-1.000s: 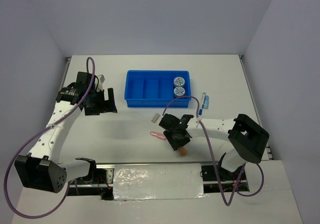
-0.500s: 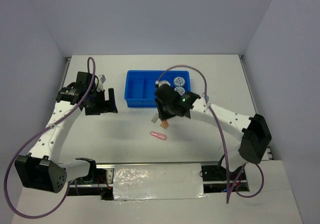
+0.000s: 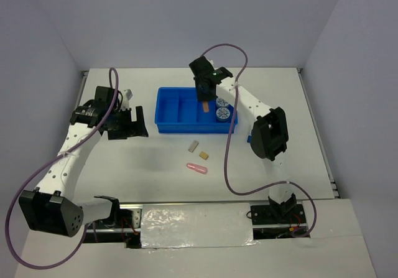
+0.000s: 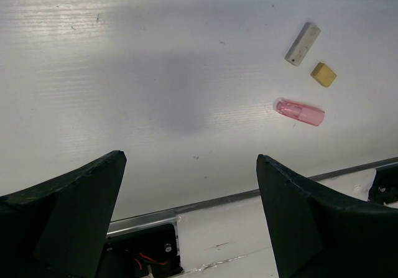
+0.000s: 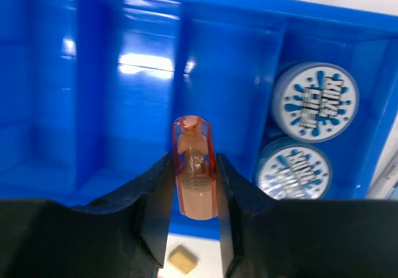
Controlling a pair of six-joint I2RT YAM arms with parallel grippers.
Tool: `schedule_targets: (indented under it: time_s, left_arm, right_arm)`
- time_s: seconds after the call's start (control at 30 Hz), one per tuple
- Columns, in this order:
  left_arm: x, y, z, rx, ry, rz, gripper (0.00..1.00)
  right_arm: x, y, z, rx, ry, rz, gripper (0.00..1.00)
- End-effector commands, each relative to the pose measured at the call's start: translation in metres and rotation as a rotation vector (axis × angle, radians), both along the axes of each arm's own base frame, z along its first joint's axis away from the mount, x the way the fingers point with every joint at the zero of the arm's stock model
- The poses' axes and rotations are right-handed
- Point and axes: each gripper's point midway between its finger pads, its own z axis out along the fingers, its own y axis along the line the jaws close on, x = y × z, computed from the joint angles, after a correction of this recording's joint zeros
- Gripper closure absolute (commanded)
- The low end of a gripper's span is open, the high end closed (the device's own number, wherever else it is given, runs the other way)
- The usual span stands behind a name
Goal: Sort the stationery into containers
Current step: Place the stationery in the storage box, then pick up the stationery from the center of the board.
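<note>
The orange capsule (image 5: 194, 166) was clamped level between the right fingers (image 5: 155, 197), which were closed to a narrow gap around it. It was held over the blue tray (image 3: 166, 127), at the compartment just left of the rightmost one. The rightmost compartment contained two tape rolls (image 5: 317, 101) lying flat, one behind the other. On the worktop (image 3: 124, 166), just in front of the tray's near wall, lay a grey eraser (image 4: 302, 43), a tan eraser (image 4: 323, 74) and a pink capsule (image 4: 300, 112), close together but not touching. The left fingers (image 4: 74, 209) were positioned left of the tray, above the worktop, fully spread and holding nothing.
</note>
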Motion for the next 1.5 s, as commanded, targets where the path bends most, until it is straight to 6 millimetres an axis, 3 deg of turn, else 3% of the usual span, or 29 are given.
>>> schedule_targets:
  time_s: [0.0, 0.07, 0.13, 0.23, 0.33, 0.37, 0.4, 0.43, 0.47, 0.53, 0.63, 0.7, 0.8, 1.1, 1.17, 1.23, 1.37, 1.43, 1.47]
  left_arm:
    - [0.010, -0.007, 0.015, -0.035, -0.058, -0.012, 0.01]
    - [0.007, -0.005, 0.010, -0.025, -0.046, -0.023, 0.01]
    - [0.005, -0.004, 0.005, -0.015, -0.030, -0.027, 0.01]
    - [0.002, -0.003, -0.001, -0.011, -0.019, -0.030, 0.01]
    - [0.001, -0.004, -0.005, -0.014, -0.015, -0.036, 0.01]
    - [0.001, -0.004, -0.005, -0.011, -0.015, -0.034, 0.01]
    - [0.002, -0.003, -0.005, -0.005, -0.016, -0.031, 0.01]
    - [0.003, 0.001, -0.004, 0.012, -0.020, -0.018, 0.01]
    - [0.003, 0.003, -0.003, 0.020, -0.022, -0.009, 0.01]
    - [0.005, 0.010, 0.001, 0.052, -0.036, 0.031, 0.01]
    - [0.008, 0.012, 0.007, 0.054, -0.059, 0.049, 0.01]
    - [0.009, 0.009, 0.009, 0.039, -0.061, 0.044, 0.01]
    - [0.010, 0.004, 0.006, 0.014, -0.048, 0.030, 0.01]
    - [0.011, 0.001, 0.004, -0.002, -0.047, 0.027, 0.01]
    - [0.009, 0.001, 0.003, -0.001, -0.042, 0.026, 0.01]
    - [0.007, 0.002, 0.003, 0.003, -0.042, 0.026, 0.01]
    - [0.002, 0.004, -0.001, 0.010, -0.039, 0.027, 0.00]
    - [0.000, 0.004, -0.003, 0.010, -0.036, 0.025, 0.01]
    - [-0.001, 0.004, -0.003, 0.011, -0.038, 0.026, 0.01]
  right_arm:
    - [0.005, -0.014, -0.001, -0.026, 0.019, -0.013, 0.61]
    - [0.007, -0.014, -0.005, -0.036, 0.026, -0.014, 0.36]
    - [0.006, -0.014, -0.003, -0.034, 0.024, -0.007, 0.24]
    - [-0.002, -0.011, 0.012, -0.001, -0.001, 0.033, 0.23]
    - [-0.027, 0.005, 0.035, 0.037, -0.065, 0.197, 0.26]
    - [-0.056, 0.024, 0.038, 0.082, -0.081, 0.325, 0.27]
    - [-0.072, 0.030, 0.039, 0.059, -0.108, 0.437, 0.28]
    - [-0.102, 0.026, 0.004, 0.021, -0.040, 0.510, 0.28]
    - [-0.128, 0.040, 0.018, 0.022, -0.106, 0.639, 0.30]
    - [-0.176, 0.039, -0.010, 0.010, -0.045, 0.767, 0.32]
    - [-0.228, 0.040, -0.044, -0.026, 0.053, 0.891, 0.33]
    - [-0.246, 0.041, -0.060, -0.052, 0.085, 0.922, 0.33]
    - [-0.256, 0.038, -0.083, -0.094, 0.119, 0.922, 0.31]
    - [-0.244, 0.048, -0.127, -0.159, 0.168, 0.909, 0.32]
    - [-0.244, 0.050, -0.131, -0.157, 0.181, 0.910, 0.39]
    - [-0.248, 0.050, -0.140, -0.158, 0.203, 0.907, 0.57]
    - [-0.258, 0.050, -0.148, -0.169, 0.212, 0.910, 0.70]
    - [-0.263, 0.058, -0.137, -0.122, 0.206, 0.936, 0.86]
    - [-0.265, 0.066, -0.127, -0.078, 0.190, 0.950, 0.87]
